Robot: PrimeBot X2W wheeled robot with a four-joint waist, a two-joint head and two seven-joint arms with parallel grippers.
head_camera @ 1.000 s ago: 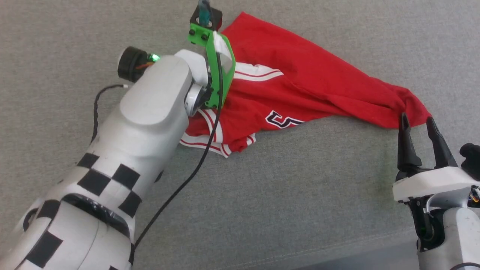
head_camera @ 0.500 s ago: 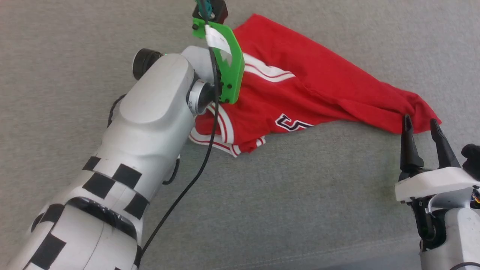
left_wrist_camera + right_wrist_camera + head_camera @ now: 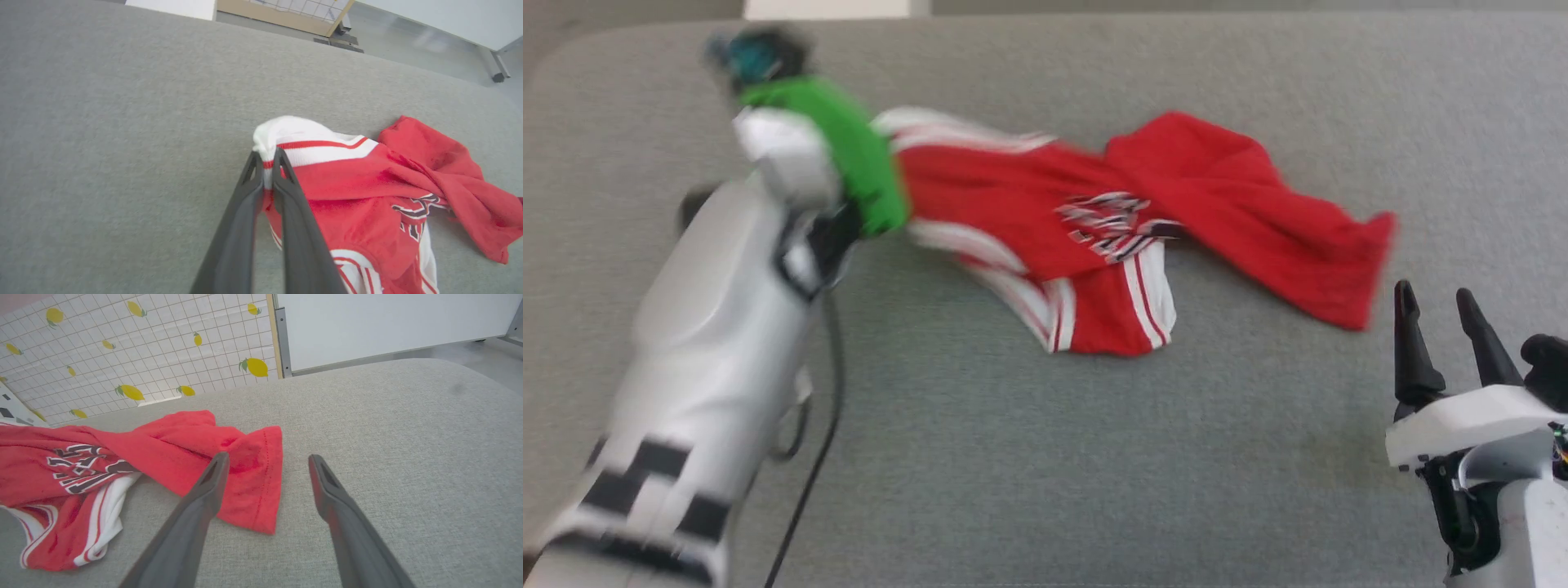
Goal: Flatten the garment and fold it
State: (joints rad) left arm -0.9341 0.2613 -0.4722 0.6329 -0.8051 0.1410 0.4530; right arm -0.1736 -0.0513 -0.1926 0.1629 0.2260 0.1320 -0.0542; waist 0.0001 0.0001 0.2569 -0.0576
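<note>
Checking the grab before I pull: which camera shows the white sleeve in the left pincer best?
Left wrist view: the left pincer is shut on the white sleeve, close and sharp. The head view shows that sleeve blurred beside the green bracket. The right wrist view faces the jersey's red hem.

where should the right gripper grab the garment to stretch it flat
Take the garment by its red hem corner, the end farthest from the white sleeve that the left gripper pinches. It lies flat and free just ahead of the open right gripper, so probably come in low from the near side.
</note>
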